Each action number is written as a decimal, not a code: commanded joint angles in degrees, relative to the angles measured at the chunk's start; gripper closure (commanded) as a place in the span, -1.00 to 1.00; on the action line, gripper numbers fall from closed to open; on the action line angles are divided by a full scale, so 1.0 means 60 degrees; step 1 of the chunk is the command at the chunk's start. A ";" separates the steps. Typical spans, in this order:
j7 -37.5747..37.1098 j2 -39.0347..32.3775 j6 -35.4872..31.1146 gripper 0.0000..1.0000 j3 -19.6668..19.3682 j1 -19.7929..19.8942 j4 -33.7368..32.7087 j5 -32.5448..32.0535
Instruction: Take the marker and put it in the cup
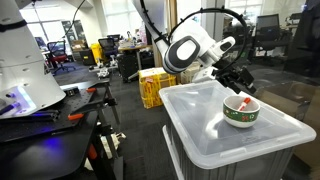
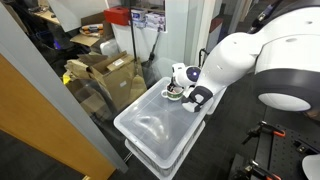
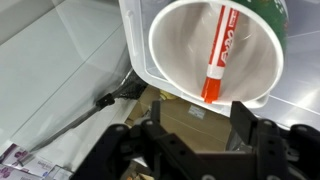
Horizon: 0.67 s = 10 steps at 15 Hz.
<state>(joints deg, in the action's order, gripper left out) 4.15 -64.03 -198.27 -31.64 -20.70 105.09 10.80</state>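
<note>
The thin red-orange marker [image 3: 218, 55] leans inside the wide cream-white, green-banded cup [image 3: 175, 50], just ahead of the jaws, propped by its wall. The black gripper [image 3: 200, 140] hangs spread and empty, apart from the rim. The drop looks done, so backing away seems safe.

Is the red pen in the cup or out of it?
In. The wrist view shows the marker lying inside the cup, against its wall.
</note>
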 commanded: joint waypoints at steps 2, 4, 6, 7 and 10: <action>0.0077 0.0469 0.0000 -1.00 0.0049 -0.0067 0.0305 0.0144; 0.0117 0.0745 0.0000 -1.00 0.0062 -0.0125 0.0551 0.0103; 0.0136 0.0987 0.0000 -1.00 0.0050 -0.0179 0.0717 0.0097; 0.0151 0.1115 0.0000 -1.00 0.0075 -0.0176 0.0766 0.0068; 0.0202 0.1634 0.0000 -1.00 0.0136 -0.0244 0.1103 -0.0001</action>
<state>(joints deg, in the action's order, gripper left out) 4.16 -59.53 -198.27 -31.65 -21.49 107.17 10.81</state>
